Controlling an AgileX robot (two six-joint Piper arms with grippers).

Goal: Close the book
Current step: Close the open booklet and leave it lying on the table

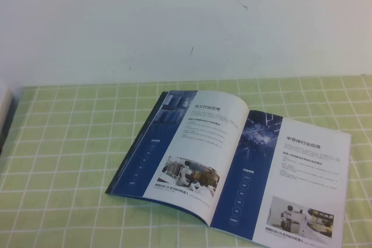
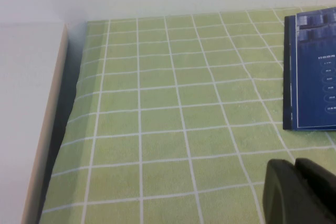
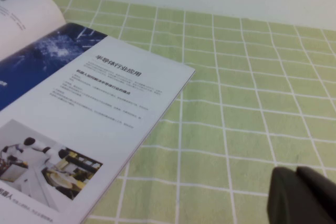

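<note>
An open book (image 1: 232,166) with blue and white printed pages lies flat on the green checked cloth (image 1: 70,143), right of centre in the high view. Neither arm shows in the high view. My left gripper (image 2: 296,174) hovers over bare cloth to the left of the book's blue left page (image 2: 312,72), its two dark fingers pressed together with nothing between them. My right gripper (image 3: 296,178) hangs above the cloth to the right of the book's white right page (image 3: 89,119), fingers likewise together and empty.
A white wall (image 1: 186,21) rises behind the table. A pale board or box edge (image 2: 31,119) borders the cloth on the far left, with a dark gap beside it. Open cloth (image 3: 247,93) stretches to the right of the book.
</note>
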